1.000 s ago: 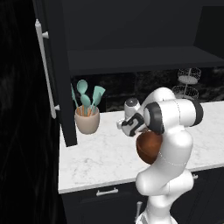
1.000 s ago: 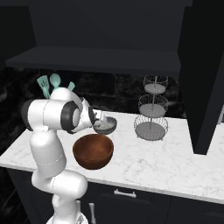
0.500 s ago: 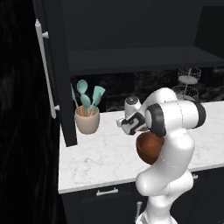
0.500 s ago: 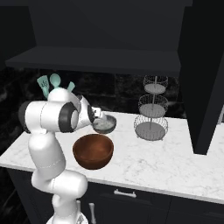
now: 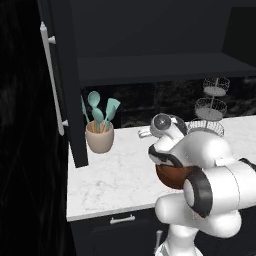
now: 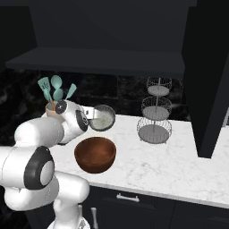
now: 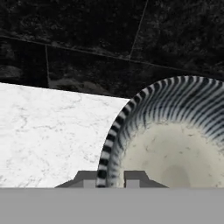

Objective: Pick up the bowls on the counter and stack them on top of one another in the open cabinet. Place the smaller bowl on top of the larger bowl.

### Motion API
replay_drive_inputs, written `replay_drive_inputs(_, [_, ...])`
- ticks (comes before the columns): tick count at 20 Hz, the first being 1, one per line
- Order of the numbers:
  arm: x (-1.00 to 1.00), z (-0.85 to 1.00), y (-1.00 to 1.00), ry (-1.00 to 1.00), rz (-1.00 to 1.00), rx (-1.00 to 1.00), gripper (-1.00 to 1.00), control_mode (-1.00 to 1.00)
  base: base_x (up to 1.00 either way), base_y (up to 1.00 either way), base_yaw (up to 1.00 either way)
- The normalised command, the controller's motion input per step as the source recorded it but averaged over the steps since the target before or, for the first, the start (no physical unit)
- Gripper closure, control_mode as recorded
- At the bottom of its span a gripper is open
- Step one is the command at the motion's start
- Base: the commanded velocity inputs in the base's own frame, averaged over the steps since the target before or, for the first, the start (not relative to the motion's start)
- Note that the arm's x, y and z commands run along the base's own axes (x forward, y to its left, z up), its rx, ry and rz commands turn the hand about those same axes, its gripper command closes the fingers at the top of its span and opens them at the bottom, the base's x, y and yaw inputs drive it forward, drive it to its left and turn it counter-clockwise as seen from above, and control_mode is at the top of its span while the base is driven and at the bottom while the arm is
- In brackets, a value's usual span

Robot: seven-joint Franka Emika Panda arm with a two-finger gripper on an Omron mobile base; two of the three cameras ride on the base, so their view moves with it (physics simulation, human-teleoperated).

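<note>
Right now the claw (image 7: 111, 177) is pinched on the rim of the smaller bowl (image 6: 102, 117), one fingertip inside the rim and the other outside it, as the hand view shows. That bowl is lifted clear of the surface (image 6: 170, 165) and tipped on its side, so its pale speckled inside faces out toward the right base camera. In the hand view its rim is banded dark and light, and the bowl (image 7: 175, 140) sits before the dark backsplash with white marble to the left.

Just below and in front of it, the larger bowl (image 6: 95, 154) stands upright on the surface, reddish-brown and glossy; from the left base view only a part of it (image 5: 172, 176) peeks out behind the white arm. The two bowls are apart, not touching.

A beige crock (image 5: 99, 137) with teal spoons stands near the left end of the surface, beside the open cabinet door (image 5: 62, 80) with its long silver handle. The cabinet shelf (image 6: 98, 60) runs above the bowls. A three-tier wire stand (image 6: 154, 110) sits to the right, well apart from both bowls
</note>
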Motion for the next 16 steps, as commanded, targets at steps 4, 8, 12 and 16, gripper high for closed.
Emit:
replay_drive_inputs(4, [-1.0, 1.0, 0.0, -0.21, -0.04, 0.01, 1.0, -1.0, 0.0, 0.0, 0.0])
replay_drive_inputs(8, [-1.0, 1.0, 0.0, -0.11, -0.02, 0.0, 1.0, -1.0, 0.0, 0.0, 0.0])
replay_drive_inputs(12, [-1.0, 1.0, 0.01, 0.0, -0.01, 0.0, 1.0, -1.0, 0.0, 0.0, 0.0])
replay_drive_inputs(16, [-1.0, 0.69, -0.01, 0.15, 0.0, -0.04, 1.0, -1.0, 0.0, 0.0, 0.0])
